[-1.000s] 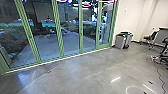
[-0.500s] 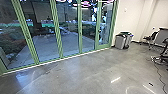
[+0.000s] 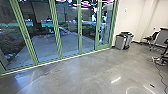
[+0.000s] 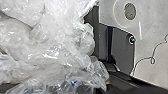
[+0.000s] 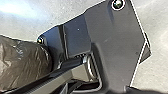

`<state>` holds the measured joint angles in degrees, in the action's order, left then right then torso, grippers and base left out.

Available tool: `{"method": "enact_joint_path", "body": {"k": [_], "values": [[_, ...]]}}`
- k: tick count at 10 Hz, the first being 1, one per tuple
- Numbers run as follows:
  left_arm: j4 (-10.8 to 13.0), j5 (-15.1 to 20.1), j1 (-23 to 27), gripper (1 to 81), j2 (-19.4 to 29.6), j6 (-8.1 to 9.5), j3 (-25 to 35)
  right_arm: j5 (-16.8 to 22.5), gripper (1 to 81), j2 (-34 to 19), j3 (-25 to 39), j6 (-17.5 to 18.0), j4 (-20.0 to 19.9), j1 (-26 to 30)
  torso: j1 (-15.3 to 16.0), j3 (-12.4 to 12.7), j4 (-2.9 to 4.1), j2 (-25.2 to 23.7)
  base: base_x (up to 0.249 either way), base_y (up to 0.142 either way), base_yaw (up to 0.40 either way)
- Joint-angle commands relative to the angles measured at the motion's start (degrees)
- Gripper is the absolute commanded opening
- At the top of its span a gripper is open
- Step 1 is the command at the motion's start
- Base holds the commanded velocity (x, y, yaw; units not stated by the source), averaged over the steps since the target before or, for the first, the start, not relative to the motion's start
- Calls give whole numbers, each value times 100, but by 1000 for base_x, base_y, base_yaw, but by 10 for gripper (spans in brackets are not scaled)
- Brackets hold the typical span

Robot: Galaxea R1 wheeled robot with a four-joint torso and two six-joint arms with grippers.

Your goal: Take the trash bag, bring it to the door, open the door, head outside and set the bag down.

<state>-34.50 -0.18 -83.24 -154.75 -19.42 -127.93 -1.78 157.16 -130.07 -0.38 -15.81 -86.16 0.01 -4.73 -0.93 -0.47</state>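
Crinkled trash bag (image 5: 22,65), grey floor (image 5: 72,11)

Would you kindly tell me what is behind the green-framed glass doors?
Through the glass doors: a paved area and, beside it, dark greenery. The frames hide strips behind them.

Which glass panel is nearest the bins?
The rightmost glass panel in the head view: its green frame meets the white wall; the others stand farther left.

Tall green-framed glass panels (image 3: 67,30) line one side of the room, with pale paving (image 3: 45,47) and dark planting (image 3: 12,41) beyond and pinkish lights (image 3: 85,3) showing high in the glass. Grey bins (image 3: 120,42) stand by the white wall (image 3: 130,18), near a chair (image 3: 151,38). A thin cable (image 3: 160,77) trails over the glossy grey concrete floor (image 3: 75,72), streaked with reflected light.
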Motion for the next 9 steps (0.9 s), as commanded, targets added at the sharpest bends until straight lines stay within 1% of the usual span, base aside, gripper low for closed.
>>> {"method": "enact_joint_path", "body": {"k": [1, 9], "values": [[22, 423, 268, 10, 110, -18, 66, 363, 811, -103, 71, -24, 52, 261, 0, 0, 0, 0, 101, 0, 0], [22, 423, 268, 10, 110, -18, 66, 363, 811, -103, 71, -24, 52, 261, 0, 0, 0, 0, 116, 0, 0]]}}
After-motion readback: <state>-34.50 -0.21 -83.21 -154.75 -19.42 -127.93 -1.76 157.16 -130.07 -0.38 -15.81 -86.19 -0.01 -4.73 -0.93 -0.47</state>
